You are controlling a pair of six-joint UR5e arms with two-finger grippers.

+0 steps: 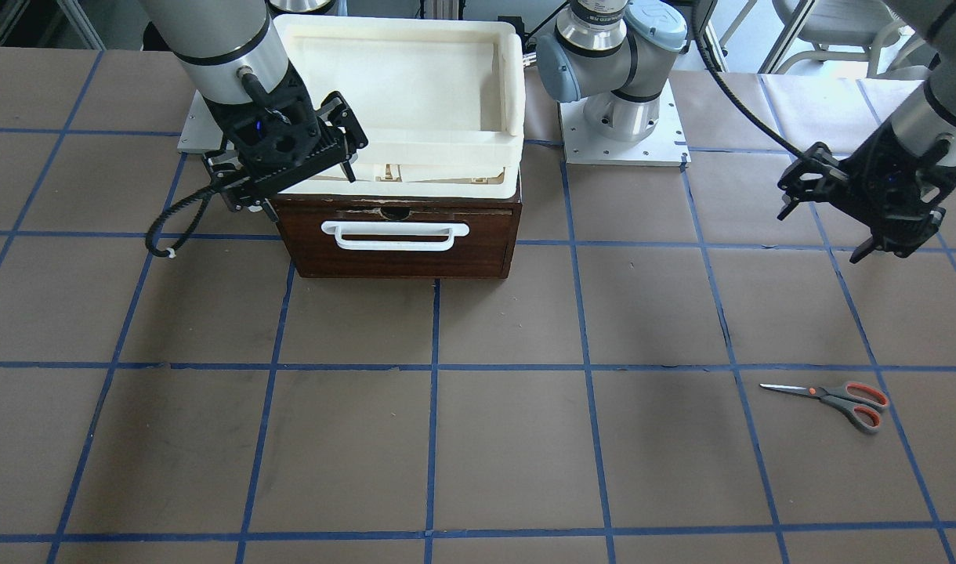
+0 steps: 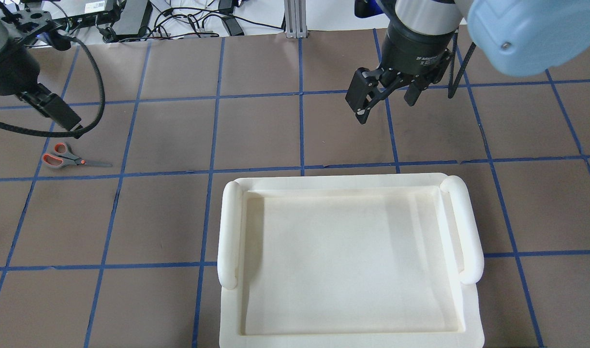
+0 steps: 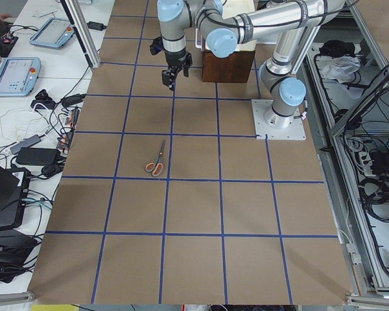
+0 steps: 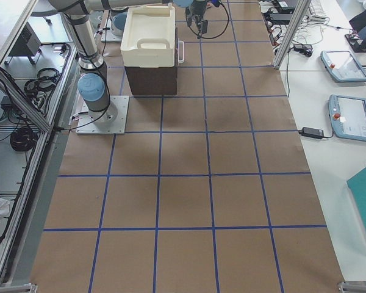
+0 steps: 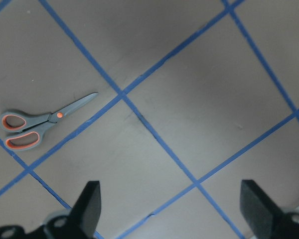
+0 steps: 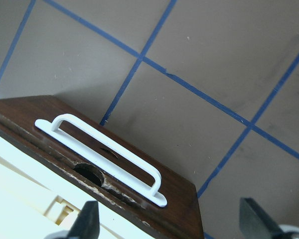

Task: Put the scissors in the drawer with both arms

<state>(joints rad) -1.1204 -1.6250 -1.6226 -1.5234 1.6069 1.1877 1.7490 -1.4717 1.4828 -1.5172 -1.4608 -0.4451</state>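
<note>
The scissors [image 1: 838, 401] lie flat on the brown table, also in the overhead view [image 2: 70, 157] and the left wrist view [image 5: 37, 127]. My left gripper [image 1: 862, 213] hangs open and empty above the table near them; it also shows in the overhead view [image 2: 58, 113] and the left wrist view [image 5: 172, 209]. The dark brown drawer [image 1: 478, 247] looks closed, its white handle [image 1: 396, 236] facing away from the robot. My right gripper [image 1: 290, 157] is open and empty, above and in front of the drawer's handle side [image 2: 387, 99]. Its wrist view shows the handle [image 6: 107, 149] below the gripper [image 6: 172, 224].
A cream-white plastic tray [image 1: 509, 86] sits on top of the drawer box and fills the near half of the overhead view [image 2: 229, 232]. Blue tape lines grid the table. Both arm bases stand on either side of the box [image 1: 623, 117]. Cables and tablets lie beyond the far table edge.
</note>
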